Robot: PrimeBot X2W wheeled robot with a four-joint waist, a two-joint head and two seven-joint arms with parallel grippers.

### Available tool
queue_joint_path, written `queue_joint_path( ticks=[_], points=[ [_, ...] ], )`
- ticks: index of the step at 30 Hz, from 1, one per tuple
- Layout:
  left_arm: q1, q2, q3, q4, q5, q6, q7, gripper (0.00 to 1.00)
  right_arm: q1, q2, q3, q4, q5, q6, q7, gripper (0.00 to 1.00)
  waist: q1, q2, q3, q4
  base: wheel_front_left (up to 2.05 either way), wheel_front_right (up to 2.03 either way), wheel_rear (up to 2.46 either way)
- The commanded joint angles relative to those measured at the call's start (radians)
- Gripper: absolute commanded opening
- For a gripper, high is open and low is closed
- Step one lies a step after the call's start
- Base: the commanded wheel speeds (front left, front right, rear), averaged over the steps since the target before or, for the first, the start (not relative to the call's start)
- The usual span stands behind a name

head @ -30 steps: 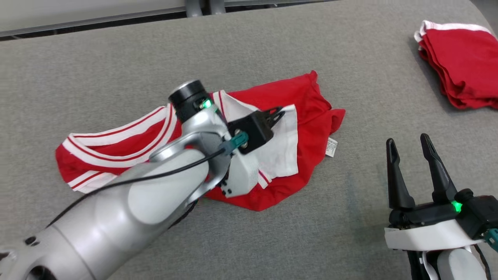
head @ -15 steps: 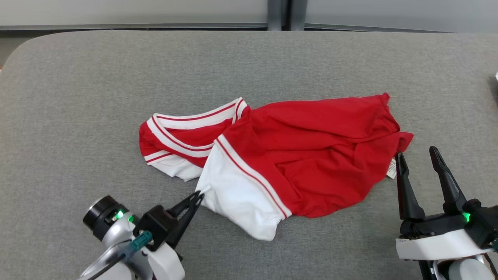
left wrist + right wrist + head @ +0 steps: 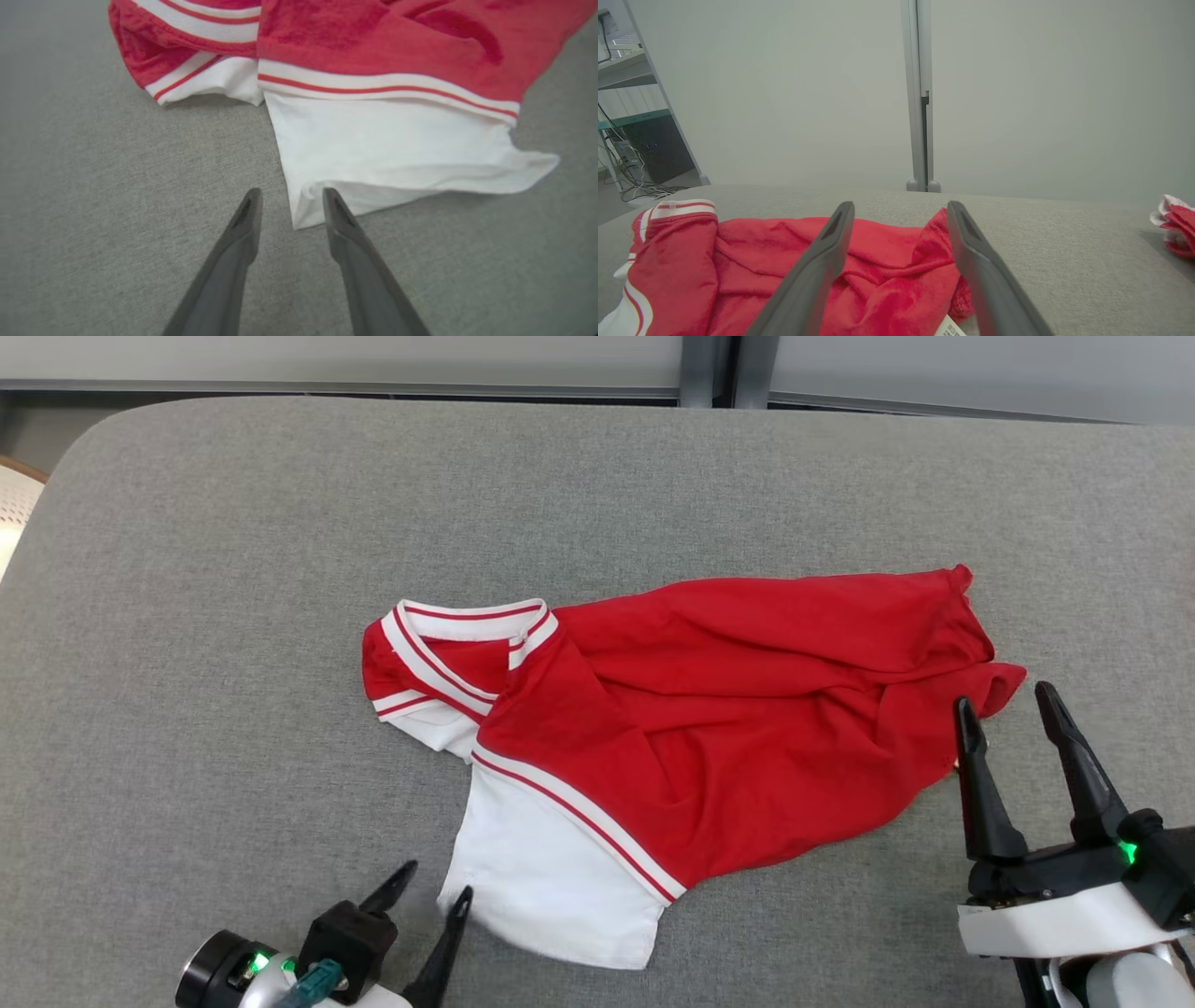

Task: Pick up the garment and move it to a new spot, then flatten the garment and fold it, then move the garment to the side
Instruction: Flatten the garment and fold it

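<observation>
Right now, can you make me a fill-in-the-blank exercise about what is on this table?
1. The body of the garment is mostly ____.
2. The sleeve by the left gripper is plain ____.
3. The right gripper holds nothing; its jaws stand ____.
Missing words: red; white; open.

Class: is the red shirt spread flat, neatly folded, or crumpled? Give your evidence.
Crumpled. The shirt lies bunched on the table, its red body in deep creases; only the white panel lies smooth.
</observation>
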Motion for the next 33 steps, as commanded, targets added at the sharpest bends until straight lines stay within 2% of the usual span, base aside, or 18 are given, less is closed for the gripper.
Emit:
queue_joint_path(
  ticks=[1,4,6,8,16,23,24,25,26,30,33],
  points=[
    [0.002,0.007,0.021,-0.034,-0.006,0.026,-0.011,1.00,0.004,-0.007,-0.008,-0.003,0.006,-0.002,0.000,1.00,0.0000,0.0000,0.003,-0.002,0.00,0.00,0.00],
    [0.032,0.057,0.064,-0.137,0.008,0.122,-0.035,1.00,0.018,-0.008,-0.021,-0.009,0.004,-0.002,-0.001,1.00,0.0000,0.0000,0.012,0.000,0.00,0.00,0.00],
    [0.056,0.047,0.109,-0.199,-0.029,0.148,-0.071,1.00,0.018,-0.009,-0.025,-0.011,0.002,-0.002,-0.001,1.00,0.0000,0.0000,0.018,0.001,0.00,0.00,0.00],
    [0.079,0.067,0.116,-0.203,-0.050,0.137,-0.072,1.00,0.011,-0.007,-0.021,-0.010,0.002,-0.002,-0.001,1.00,0.0000,0.0000,0.026,-0.005,0.00,0.00,0.00],
    [0.120,-0.003,0.091,-0.123,-0.145,0.111,-0.014,1.00,-0.013,-0.004,-0.019,-0.017,0.003,-0.002,-0.001,1.00,0.0000,0.0000,0.049,-0.022,0.00,0.00,0.00],
    [0.074,-0.044,0.047,-0.031,-0.130,0.090,0.048,1.00,-0.007,-0.007,-0.024,-0.015,0.003,-0.002,-0.001,1.00,0.0000,0.0000,0.057,-0.019,0.00,0.00,0.00],
    [0.064,-0.052,0.038,-0.021,-0.123,0.089,0.057,0.60,-0.009,-0.008,-0.023,-0.013,0.002,-0.002,-0.001,1.00,0.0000,0.0000,0.057,-0.019,0.00,0.00,0.00],
    [0.056,-0.060,0.030,-0.010,-0.119,0.091,0.067,0.27,-0.013,-0.008,-0.022,-0.012,0.001,-0.002,-0.001,1.00,0.0000,0.0000,0.057,-0.018,0.00,0.00,0.00],
    [0.048,-0.067,0.027,-0.001,-0.112,0.098,0.070,0.00,-0.017,-0.010,-0.020,-0.012,0.000,-0.002,-0.001,1.00,0.0000,0.0000,0.058,-0.017,0.00,0.00,0.00],
    [0.023,-0.092,0.038,0.019,-0.090,0.107,0.036,0.00,-0.022,-0.013,-0.019,-0.019,-0.002,-0.002,-0.001,1.00,0.0000,0.0000,0.057,-0.011,0.00,0.00,0.00],
    [0.021,-0.104,0.062,0.010,-0.090,0.096,-0.014,0.00,-0.019,-0.021,-0.018,-0.024,-0.004,-0.002,-0.001,1.00,0.0000,0.0000,0.054,0.000,0.00,0.00,0.00]
  ],
)
